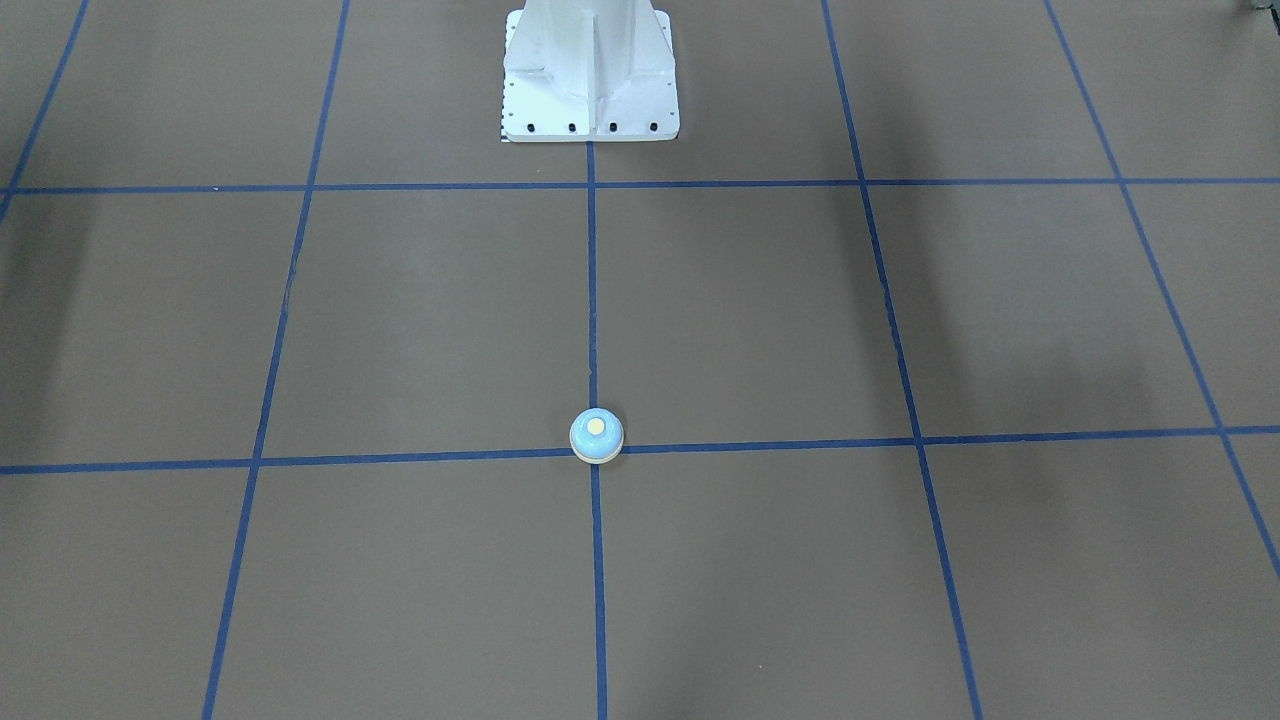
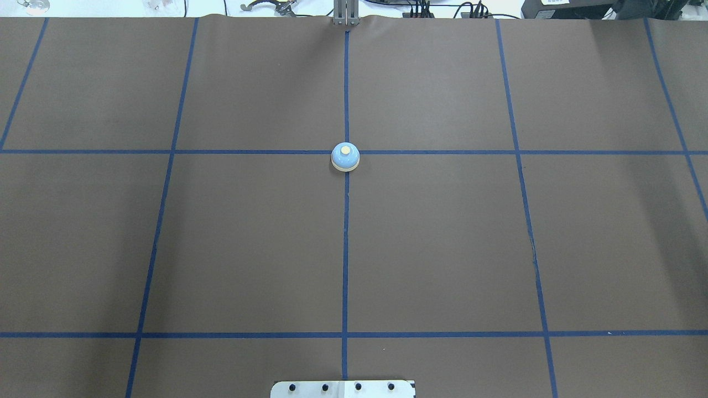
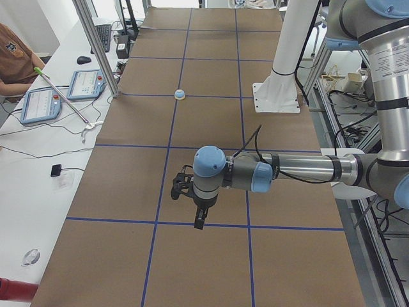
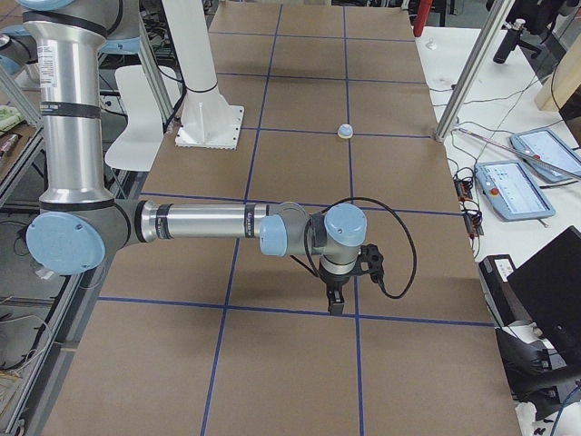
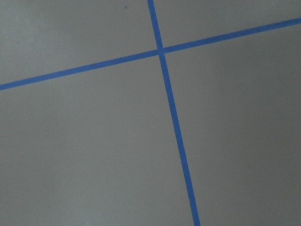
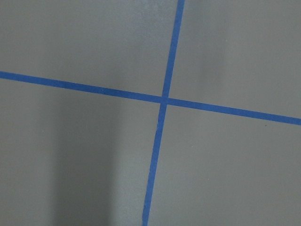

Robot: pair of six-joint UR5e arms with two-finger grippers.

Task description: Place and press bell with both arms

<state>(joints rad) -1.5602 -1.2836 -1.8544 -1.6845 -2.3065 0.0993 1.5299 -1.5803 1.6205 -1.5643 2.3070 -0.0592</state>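
Table [image 2: 249, 249] covered in brown mat and divided by a blue tape grid [image 2: 345, 249]; the white pedestal [image 1: 590, 70] stands at the robot's edge on the centre line. A side bench along the far edge carries teach pendants [image 3: 83, 84], with an operator [image 3: 13, 54] seated at it; a laptop [image 4: 545, 291] lies on the same bench. The bell [image 2: 345, 157] sits upright on the mat at the crossing of the centre tape line and a cross line, out from the pedestal, button up. The left arm [image 3: 300, 169] reaches out level over the table's left end, its left gripper [image 3: 199, 220] hanging fingers-down above the mat near a tape line; the right arm [image 4: 200, 222] does likewise at the right end, with the right gripper [image 4: 336, 302] above a tape line. Both grippers are wide open; nothing is seen in either. Both wrist views show mat and a tape crossing. The bell lies well apart from both grippers, between them, with mat and tape lines in the intervals.
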